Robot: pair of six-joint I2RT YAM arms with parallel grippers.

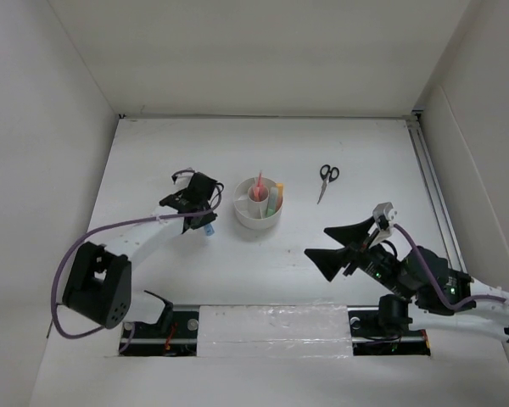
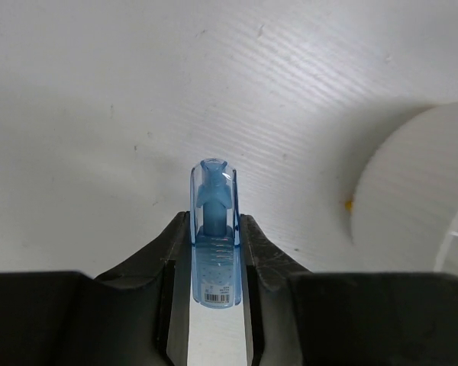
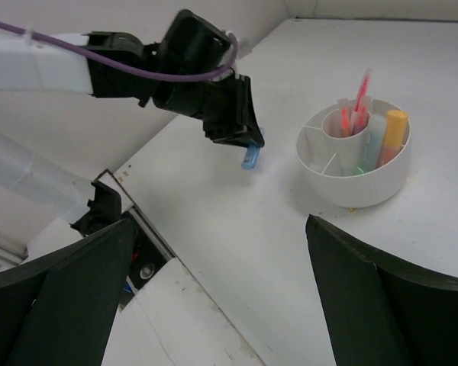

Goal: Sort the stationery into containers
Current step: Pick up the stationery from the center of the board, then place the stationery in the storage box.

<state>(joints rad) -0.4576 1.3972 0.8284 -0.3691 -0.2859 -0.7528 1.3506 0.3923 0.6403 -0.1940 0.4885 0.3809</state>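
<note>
My left gripper (image 1: 202, 222) (image 2: 214, 223) is shut on a short blue marker (image 2: 214, 252) (image 1: 209, 229) (image 3: 250, 158), left of the round white organizer (image 1: 259, 220) (image 3: 359, 187) (image 2: 412, 191). The marker points down, its lower end close to the table. Pink pens (image 1: 258, 186) (image 3: 359, 103) stand in the organizer's centre cup. An orange-yellow marker (image 1: 279, 193) (image 3: 393, 130) and a green marker (image 3: 372, 137) stand in the ring compartments. Black-handled scissors (image 1: 327, 180) lie on the table to the right of the organizer. My right gripper (image 1: 316, 241) (image 3: 220, 229) hangs open and holds nothing, right of and nearer than the organizer.
White walls (image 1: 68, 127) enclose the table on the left, back and right. A metal rail (image 1: 433, 186) runs along the right edge. A taped strip and the arm mounts (image 1: 271, 326) line the near edge.
</note>
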